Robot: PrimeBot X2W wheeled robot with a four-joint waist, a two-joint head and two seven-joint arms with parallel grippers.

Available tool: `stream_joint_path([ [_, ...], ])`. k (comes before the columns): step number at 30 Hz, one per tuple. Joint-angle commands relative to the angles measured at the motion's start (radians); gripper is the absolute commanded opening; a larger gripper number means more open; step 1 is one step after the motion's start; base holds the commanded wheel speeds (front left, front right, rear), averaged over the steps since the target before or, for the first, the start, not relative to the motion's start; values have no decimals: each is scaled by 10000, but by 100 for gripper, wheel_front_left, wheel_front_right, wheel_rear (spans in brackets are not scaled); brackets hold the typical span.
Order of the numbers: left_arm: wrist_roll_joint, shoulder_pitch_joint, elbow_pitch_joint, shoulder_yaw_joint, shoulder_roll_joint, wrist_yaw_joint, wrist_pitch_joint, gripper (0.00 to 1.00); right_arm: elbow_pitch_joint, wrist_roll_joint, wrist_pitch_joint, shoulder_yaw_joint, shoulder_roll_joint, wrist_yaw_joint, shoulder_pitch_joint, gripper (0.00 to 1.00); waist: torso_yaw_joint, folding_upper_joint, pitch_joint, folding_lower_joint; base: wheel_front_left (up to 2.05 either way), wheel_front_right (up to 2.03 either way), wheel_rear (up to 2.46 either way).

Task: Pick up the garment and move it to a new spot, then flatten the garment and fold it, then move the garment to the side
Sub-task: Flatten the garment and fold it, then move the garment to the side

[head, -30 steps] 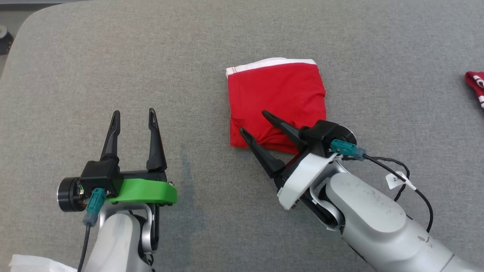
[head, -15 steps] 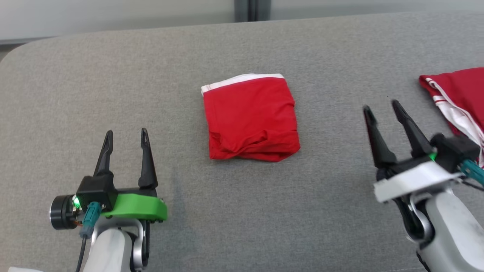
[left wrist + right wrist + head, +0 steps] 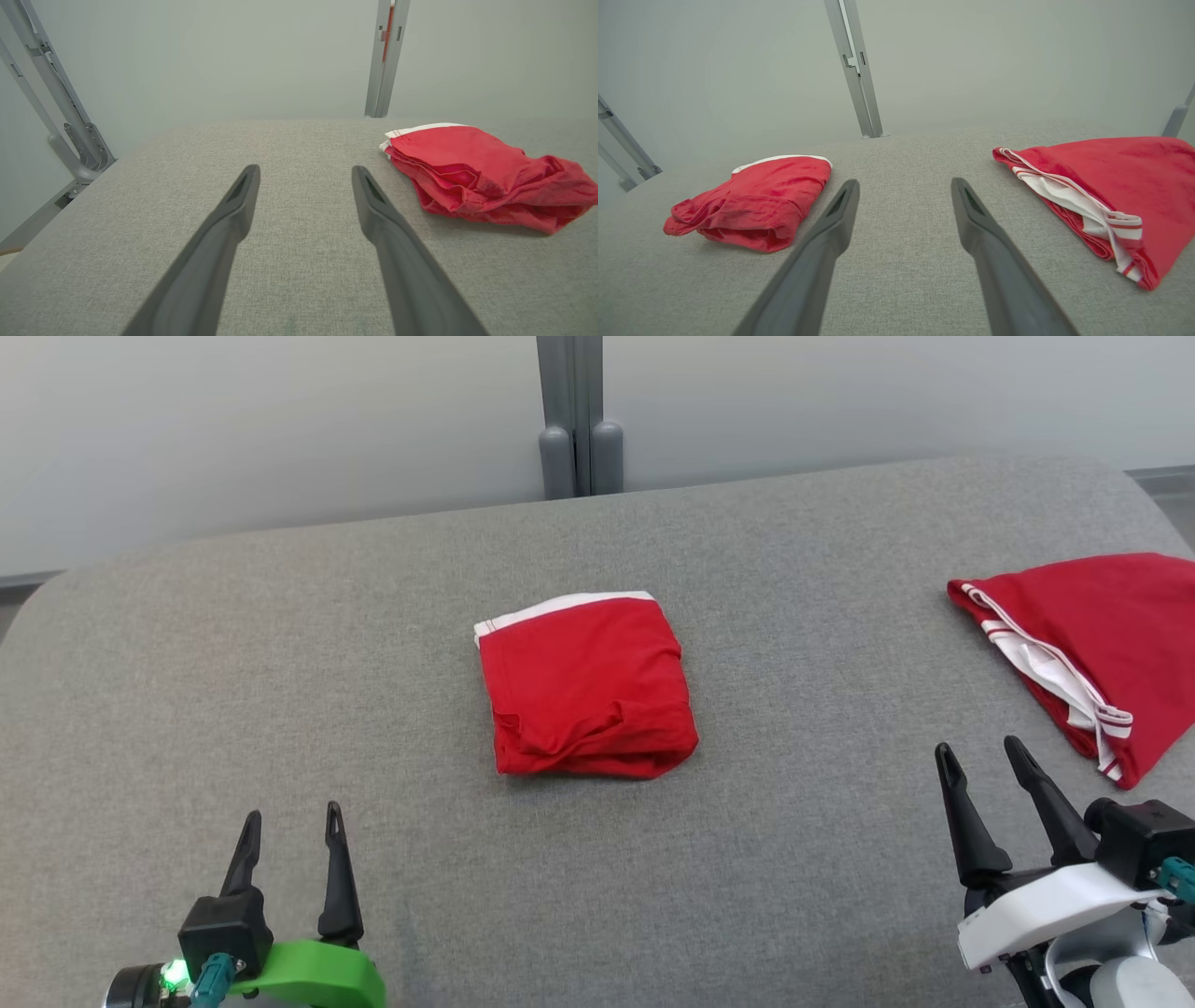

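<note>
Because the garment (image 3: pixel 586 686) lies as a compact red packet near the middle of the table (image 3: pixel 280 644), with its white waistband at the far edge and a rumpled roll at the near edge, the folding looks done. By my judgement, what remains is moving it to the side. The left end effector (image 3: pixel 291 817) sits at the lower left of the head view and the right end effector (image 3: pixel 980 751) at the lower right. Both are low by the table's near edge and well apart from the cloth, each with fingers parted and nothing between them. That stance reads as a neutral rest that leaves the head camera a free look at the fold. A second garment (image 3: pixel 1092 644), red with white striped trim, lies loosely spread at the table's right end, near the right end effector but not touched by it. It probably waits its turn. The packet's near edge is bulky and uneven, so a pinch there could drag the layers open. A grip across the whole thickness from one side seems the safer way to shift it.
</note>
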Motion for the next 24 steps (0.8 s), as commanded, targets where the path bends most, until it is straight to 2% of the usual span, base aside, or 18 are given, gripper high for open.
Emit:
stream_joint_path([
  [1, -30, 267, -87, 21, 96, 53, 62, 100, -199, -137, 140, -83, 46, -13, 239, 100, -39, -1, -514, 1, 0, 0, 0],
  [11, -189, 756, -289, -50, 225, 41, 249, 100, -1124, -373, 886, -297, 313, -13, 895, 100, 113, -1, -791, 1, 0, 0, 0],
  [24, -226, 535, -139, -189, 240, 90, 198, 100, -1328, -463, 1144, -405, 378, -13, 1000, 100, 129, -1, -759, 1, 0, 0, 0],
])
